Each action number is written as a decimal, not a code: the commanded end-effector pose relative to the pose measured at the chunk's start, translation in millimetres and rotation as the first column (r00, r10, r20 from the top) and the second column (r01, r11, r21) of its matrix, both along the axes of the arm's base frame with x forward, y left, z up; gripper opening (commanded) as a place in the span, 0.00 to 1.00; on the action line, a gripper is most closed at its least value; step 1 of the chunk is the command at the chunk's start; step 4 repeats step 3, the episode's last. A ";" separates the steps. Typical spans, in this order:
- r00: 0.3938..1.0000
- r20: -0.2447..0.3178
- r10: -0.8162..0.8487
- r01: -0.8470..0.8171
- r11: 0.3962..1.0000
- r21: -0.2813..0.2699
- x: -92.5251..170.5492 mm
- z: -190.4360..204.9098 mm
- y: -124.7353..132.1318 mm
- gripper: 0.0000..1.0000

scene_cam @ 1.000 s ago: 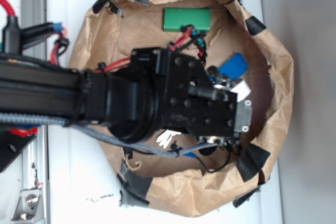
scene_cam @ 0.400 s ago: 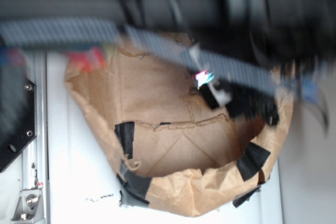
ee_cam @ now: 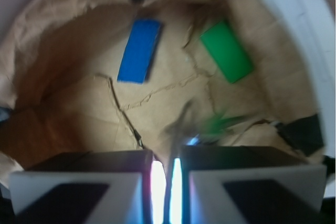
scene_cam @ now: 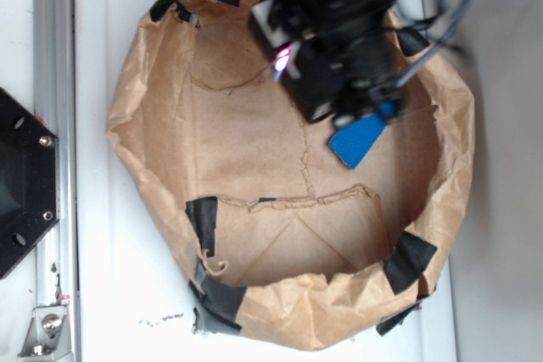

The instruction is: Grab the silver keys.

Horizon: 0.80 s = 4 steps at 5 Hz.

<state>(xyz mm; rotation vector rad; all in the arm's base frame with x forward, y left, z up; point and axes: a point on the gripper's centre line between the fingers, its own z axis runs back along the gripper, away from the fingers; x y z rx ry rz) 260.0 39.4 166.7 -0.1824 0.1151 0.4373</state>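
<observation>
Hanging over the paper bag [scene_cam: 153, 125], the claw [ee_cam: 167, 174] is clenched on the keys [ee_cam: 176, 129], blue tag [scene_cam: 358, 140] lying below.

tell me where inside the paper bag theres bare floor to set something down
Bare: the lower floor of the paper bag between the crease and the taped rim, and the left side. Crowded: the upper right, where the gripper hangs over the blue tag and green block.

Brown paper bag [scene_cam: 153, 125] showing black tape patches [scene_cam: 202, 219]; blue tag [ee_cam: 139, 51]; green block [ee_cam: 227, 51]; gripper [ee_cam: 167, 179] glaring white.
</observation>
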 end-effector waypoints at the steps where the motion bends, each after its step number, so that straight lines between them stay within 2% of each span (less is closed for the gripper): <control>1: 0.988 0.139 -0.068 0.055 0.994 0.097 -5.0 12.2 1.4 0.00; 2: 0.990 0.128 -0.053 0.037 0.992 0.124 -1.4 6.8 -7.6 0.00; 3: 0.983 0.176 -0.047 0.023 0.990 0.136 -4.2 3.7 -16.3 0.00; 4: 0.983 0.176 -0.047 0.023 0.990 0.136 -4.2 3.7 -16.3 0.00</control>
